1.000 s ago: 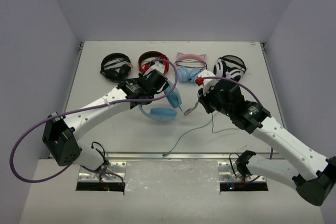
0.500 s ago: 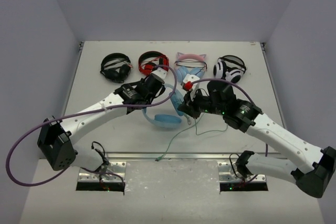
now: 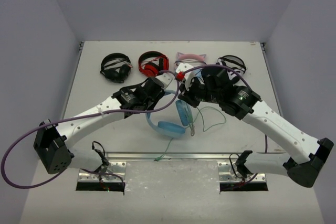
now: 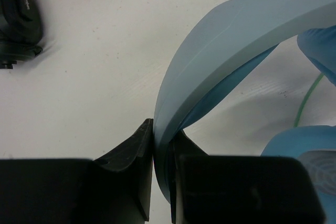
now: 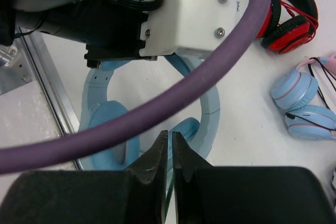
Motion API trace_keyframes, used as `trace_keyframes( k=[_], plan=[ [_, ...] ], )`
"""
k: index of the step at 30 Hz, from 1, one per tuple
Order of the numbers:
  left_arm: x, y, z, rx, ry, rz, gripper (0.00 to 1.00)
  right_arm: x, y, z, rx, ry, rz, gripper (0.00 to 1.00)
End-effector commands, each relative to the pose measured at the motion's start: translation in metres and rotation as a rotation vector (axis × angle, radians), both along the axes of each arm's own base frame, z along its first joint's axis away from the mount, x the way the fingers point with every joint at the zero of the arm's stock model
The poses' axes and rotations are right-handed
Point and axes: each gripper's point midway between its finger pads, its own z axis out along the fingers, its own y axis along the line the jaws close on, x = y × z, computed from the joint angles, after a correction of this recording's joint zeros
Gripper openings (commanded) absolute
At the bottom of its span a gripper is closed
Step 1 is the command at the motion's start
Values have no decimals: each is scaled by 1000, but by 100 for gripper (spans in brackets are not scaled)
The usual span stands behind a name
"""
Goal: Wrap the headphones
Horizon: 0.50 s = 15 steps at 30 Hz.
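The light-blue headphones (image 3: 170, 128) hang above mid-table, their second cup (image 3: 184, 113) just behind. My left gripper (image 3: 161, 94) is shut on the smooth headband (image 4: 226, 40), which runs up from between its jaws (image 4: 163, 145); a cup (image 4: 307, 153) and the pale-green cable (image 4: 307, 98) show at right. My right gripper (image 3: 185, 98) hangs over the headphones (image 5: 210, 103), close to the left wrist. Its jaws (image 5: 169, 136) are shut on the thin green cable (image 5: 168, 196). The cable (image 3: 212, 115) loops right, then trails to the table's near edge.
Four other pairs line the back: black (image 3: 115, 66), red (image 3: 151, 62), pink cat-ear (image 3: 190, 56), white-and-black (image 3: 231, 62). The left arm's white wrist block (image 5: 184, 9) and a purple hose (image 5: 184, 93) cross the right wrist view. A metal rail (image 3: 173, 156) edges the table.
My right gripper has moved left and back with the cable, ending beside the left wrist. The left gripper has shifted the headphones nearer and rightward. The cable loop has followed.
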Motion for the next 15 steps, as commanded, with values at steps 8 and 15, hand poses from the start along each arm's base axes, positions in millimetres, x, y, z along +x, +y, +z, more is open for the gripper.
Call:
trace_keyframes(
  k=[8,15],
  plan=[
    [4,-19,26,-124,-78,-27,0,13,13,-5,-39,-39,37,1],
    [18,14,43,-73,-184,175,0,31,-20,4,3,-60,-211,25]
  ],
)
